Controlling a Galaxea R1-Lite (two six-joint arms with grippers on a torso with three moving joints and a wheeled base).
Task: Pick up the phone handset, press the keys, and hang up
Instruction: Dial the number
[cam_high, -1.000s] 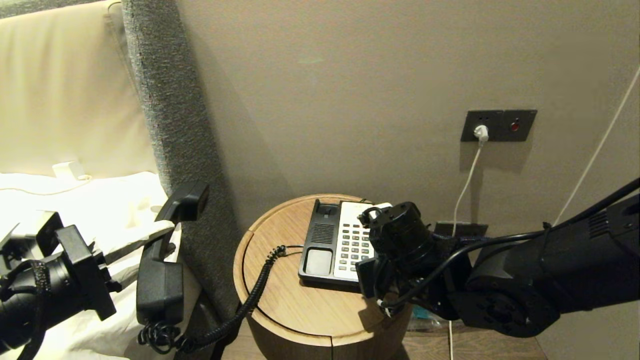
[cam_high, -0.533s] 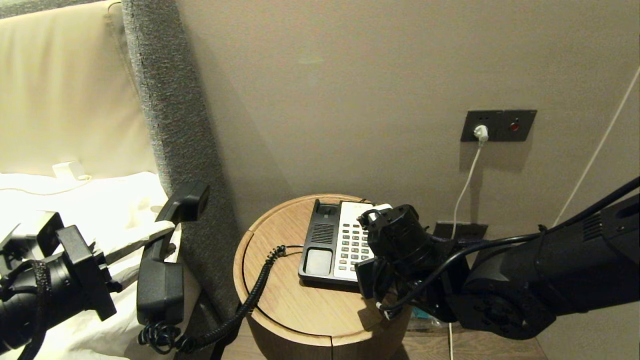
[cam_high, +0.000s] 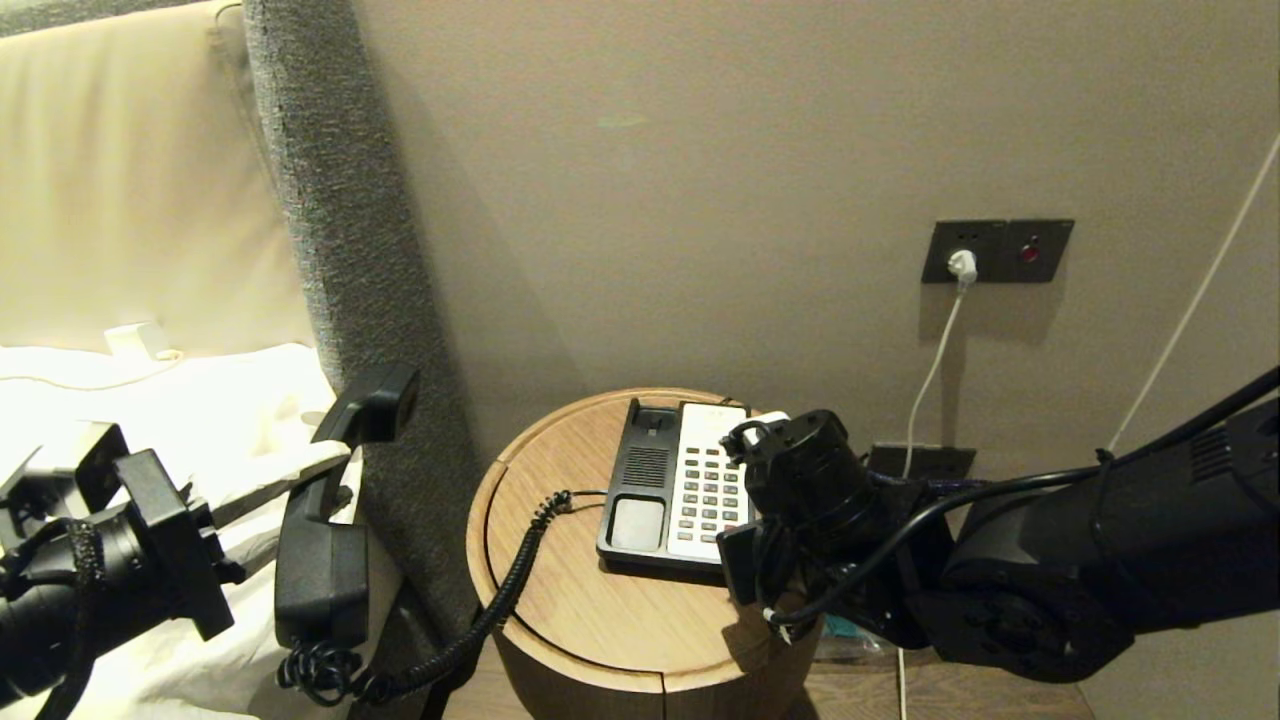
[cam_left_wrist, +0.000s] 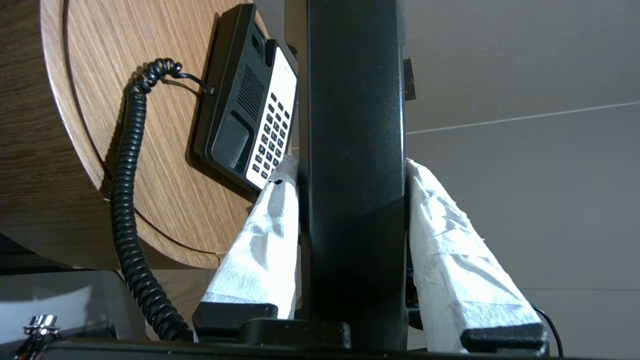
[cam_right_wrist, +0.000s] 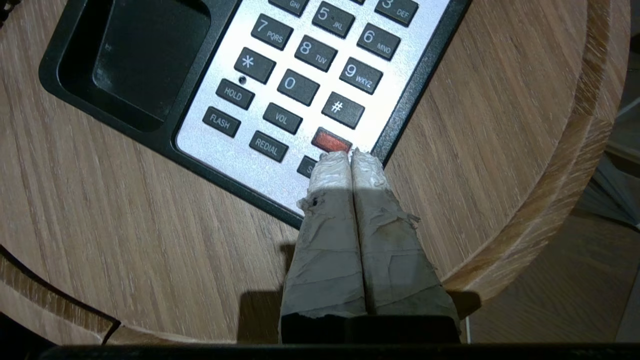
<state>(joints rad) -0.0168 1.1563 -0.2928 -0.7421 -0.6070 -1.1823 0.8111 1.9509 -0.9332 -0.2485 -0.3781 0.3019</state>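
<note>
Round wooden tabletop (cam_high: 600, 620) carries the phone base (cam_high: 640, 500), its cradle empty. The phone handset (cam_high: 325, 560) hangs off the tabletop's left side, above the bed (cam_high: 200, 400), pinched at its shaft between the wrapped pads of the left gripper (cam_left_wrist: 350, 200). Judged rigid, light and smooth-skinned; grip mid-shaft, clear of the thick ends. The coiled cord (cam_high: 510, 590) is springy and may tug the handset toward the base. Right gripper (cam_right_wrist: 350, 162), fingers pressed together, rests its tips at the near corner of the keys (cam_right_wrist: 300, 85), just beside the red key (cam_right_wrist: 330, 140)
</note>
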